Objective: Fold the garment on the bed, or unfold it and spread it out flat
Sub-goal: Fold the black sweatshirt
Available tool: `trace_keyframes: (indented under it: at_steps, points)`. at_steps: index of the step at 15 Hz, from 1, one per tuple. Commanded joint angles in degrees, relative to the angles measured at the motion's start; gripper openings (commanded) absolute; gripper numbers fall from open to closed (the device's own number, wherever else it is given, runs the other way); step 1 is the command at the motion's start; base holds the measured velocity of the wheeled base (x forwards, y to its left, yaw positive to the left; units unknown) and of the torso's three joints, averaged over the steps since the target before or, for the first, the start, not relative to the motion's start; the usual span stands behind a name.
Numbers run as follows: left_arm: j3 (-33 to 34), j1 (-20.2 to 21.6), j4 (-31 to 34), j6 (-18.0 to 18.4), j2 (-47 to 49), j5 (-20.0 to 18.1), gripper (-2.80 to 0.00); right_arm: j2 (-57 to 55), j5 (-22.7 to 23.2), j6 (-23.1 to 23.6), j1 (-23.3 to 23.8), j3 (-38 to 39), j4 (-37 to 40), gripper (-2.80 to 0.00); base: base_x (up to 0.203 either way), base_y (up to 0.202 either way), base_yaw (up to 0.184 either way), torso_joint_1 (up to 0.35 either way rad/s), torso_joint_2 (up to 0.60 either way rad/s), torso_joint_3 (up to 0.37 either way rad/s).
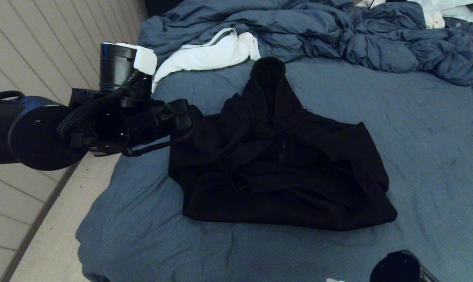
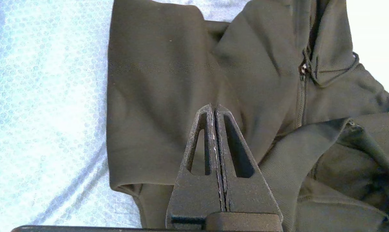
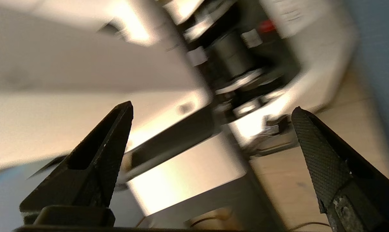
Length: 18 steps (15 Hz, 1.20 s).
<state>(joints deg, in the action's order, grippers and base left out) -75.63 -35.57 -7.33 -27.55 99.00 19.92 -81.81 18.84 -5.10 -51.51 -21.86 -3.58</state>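
garment [image 1: 283, 164] lying folded mid-bed [image 1: 416, 137], hood pointing toward far duvet [image 1: 338, 35] | white cloth [image 1: 209, 55] lying beyond its left shoulder | left claw [image 2: 214, 111] hovering clenched, empty, over it | right claw [image 3: 210, 112] hanging released, off bed

Head view overlooks bed [image 1: 416, 129]; left wrist close above garment [image 2: 168, 80], shared.

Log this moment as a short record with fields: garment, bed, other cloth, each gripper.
garment: black zip hoodie, partly folded, hood toward the duvet
bed: blue-grey sheet under the hoodie
other cloth: white cloth with grey stripes and rumpled blue-grey duvet at the far end
left gripper: shut, empty, above the hoodie
right gripper: open, empty, off the bed
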Motion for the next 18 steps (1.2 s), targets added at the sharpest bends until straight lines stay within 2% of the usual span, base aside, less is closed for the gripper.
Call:
trace_keyframes:
  at_steps: [1, 4, 8, 10, 12, 14, 15, 16, 17, 18]
  points:
    - [-0.17, -0.28, -0.06, -0.14, -0.12, 0.12, -2.80, 0.85, -2.87, 0.00, 0.60, -0.32, -0.82, 0.00, 0.000, 0.000, 0.000, 0.000, 0.00, 0.000]
    - [-0.48, -0.37, 0.17, -0.06, -0.12, 0.12, -2.80, 5.61, -7.14, 0.67, 3.58, -1.95, -1.49, 0.00, 0.000, 0.000, 0.000, 0.000, 0.00, 0.000]
    - [-0.92, -0.55, 0.21, -0.14, 0.23, 0.21, -2.80, 7.23, -8.93, 5.25, 12.72, -5.37, 2.52, 0.00, 0.000, 0.000, 0.000, 0.000, 0.00, 0.000]
    - [-1.90, -0.63, 0.40, -0.14, 0.47, 0.41, -2.80, 4.92, -13.00, 5.64, 13.26, -5.26, 2.14, 0.00, 0.000, 0.000, 0.000, 0.000, 0.00, 0.000]
    - [-2.97, -0.72, 0.91, 0.19, 0.47, 2.43, -2.80, 5.24, -20.66, 4.36, 13.60, -4.65, -1.62, 0.00, 0.000, 0.000, 0.000, 0.000, 0.00, 0.000]
    - [-2.94, -0.81, 1.26, 0.21, -0.07, 2.76, -2.80, 10.26, -27.49, 0.89, 14.49, -4.46, -5.81, 0.00, 0.000, 0.000, 0.000, 0.000, 0.00, 0.000]
    - [-2.56, -0.73, 1.26, 0.05, -0.21, 2.84, -2.80, 13.10, -34.19, -0.24, 15.65, -4.62, -5.31, 0.00, 0.000, 0.000, 0.000, 0.000, 0.00, 0.000]
    - [-2.24, -0.74, 1.17, -0.02, -0.46, 2.84, -2.80, 16.14, -42.83, -1.03, 18.24, -4.83, -2.83, 0.00, 0.000, 0.000, 0.000, 0.000, 0.00, 0.000]
    - [-2.15, -0.73, 1.09, -0.05, -0.47, 2.84, -2.80, 20.36, -47.99, -1.63, 20.22, -4.74, -0.56, 0.00, 0.000, 0.000, 0.000, 0.000, 0.00, 0.000]
    - [-2.24, -0.73, 1.09, -0.05, -0.39, 2.84, -2.80, 25.55, -51.25, -2.08, 21.76, -4.37, 1.75, 0.00, 0.000, 0.000, 0.000, 0.000, 0.00, 0.000]
